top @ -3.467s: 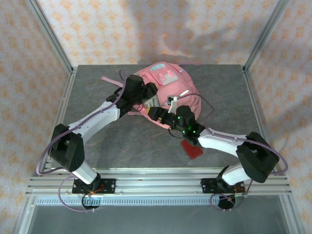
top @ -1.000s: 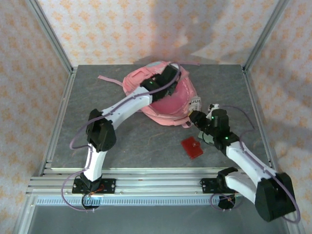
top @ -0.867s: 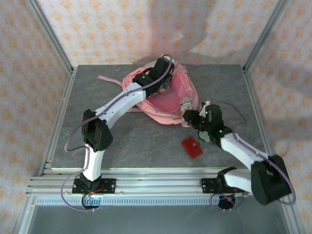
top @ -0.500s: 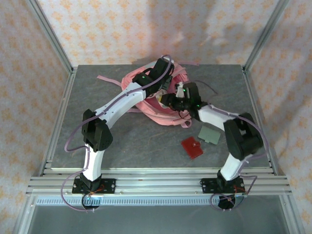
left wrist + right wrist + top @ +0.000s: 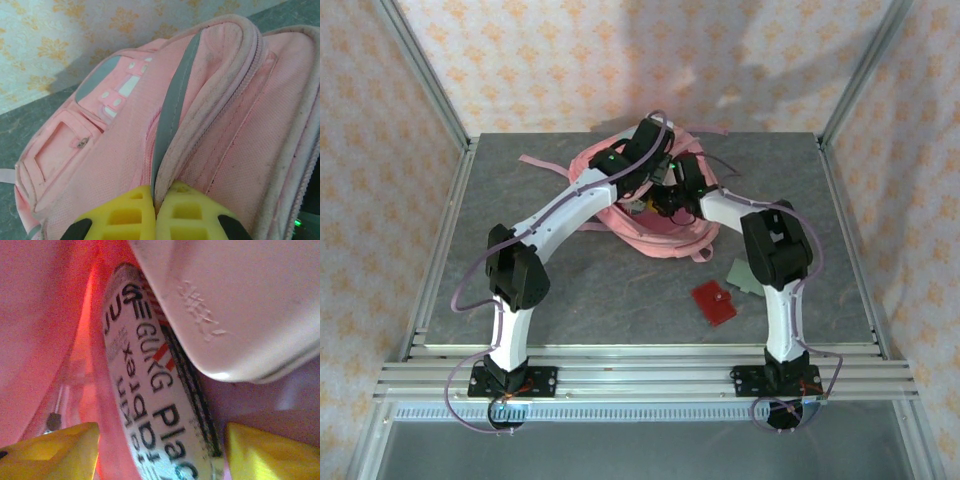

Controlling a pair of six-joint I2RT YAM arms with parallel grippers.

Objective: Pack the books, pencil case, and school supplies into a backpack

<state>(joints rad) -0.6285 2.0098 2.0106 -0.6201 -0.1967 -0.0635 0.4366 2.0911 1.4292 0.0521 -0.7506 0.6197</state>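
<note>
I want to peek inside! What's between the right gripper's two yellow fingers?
In the right wrist view, a white tube with black print lies between the open right gripper's fingers, inside the pink backpack.

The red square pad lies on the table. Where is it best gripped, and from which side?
Likely from straight above, the jaws across two opposite edges of the red square pad. It lies flat on the table, turned cornerwise, so the wrist should turn to match its edges.
</note>
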